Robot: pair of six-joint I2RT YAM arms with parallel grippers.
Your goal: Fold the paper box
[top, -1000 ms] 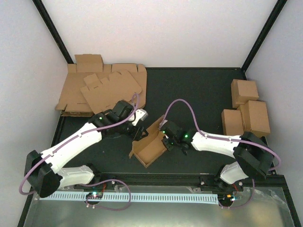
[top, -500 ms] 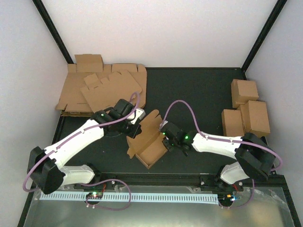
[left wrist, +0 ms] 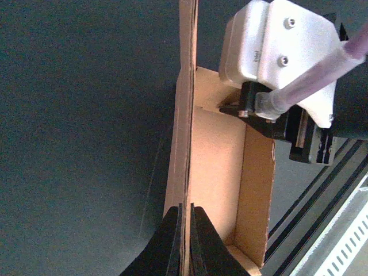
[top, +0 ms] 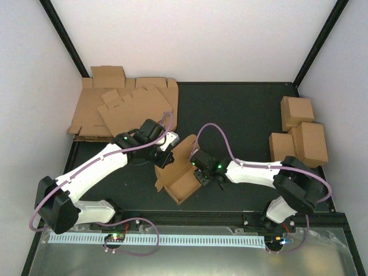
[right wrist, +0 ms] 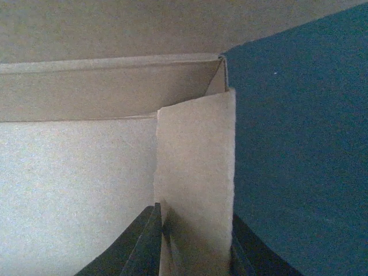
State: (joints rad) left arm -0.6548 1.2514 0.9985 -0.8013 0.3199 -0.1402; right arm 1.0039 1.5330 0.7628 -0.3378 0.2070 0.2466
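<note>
The paper box [top: 183, 179] is a half-folded brown tray in the middle of the table, with its long side walls up. My left gripper [top: 165, 155] is shut on the top edge of its left wall [left wrist: 185, 144], fingertips pinched together in the left wrist view [left wrist: 185, 218]. My right gripper [top: 199, 170] is at the box's right end. In the right wrist view [right wrist: 194, 247] its jaws stand apart, with an upright end flap [right wrist: 195, 167] filling the gap between them. The box floor [right wrist: 75, 190] lies to the left.
A heap of flat brown cardboard blanks [top: 123, 106] lies at the back left. Several finished small boxes [top: 299, 135] stand at the right edge. A white slotted rail [top: 172, 238] runs along the front. The right arm's wrist [left wrist: 282, 57] sits close over the box's far end.
My left gripper has closed on the box's left wall. The right arm has pushed a little leftward.
</note>
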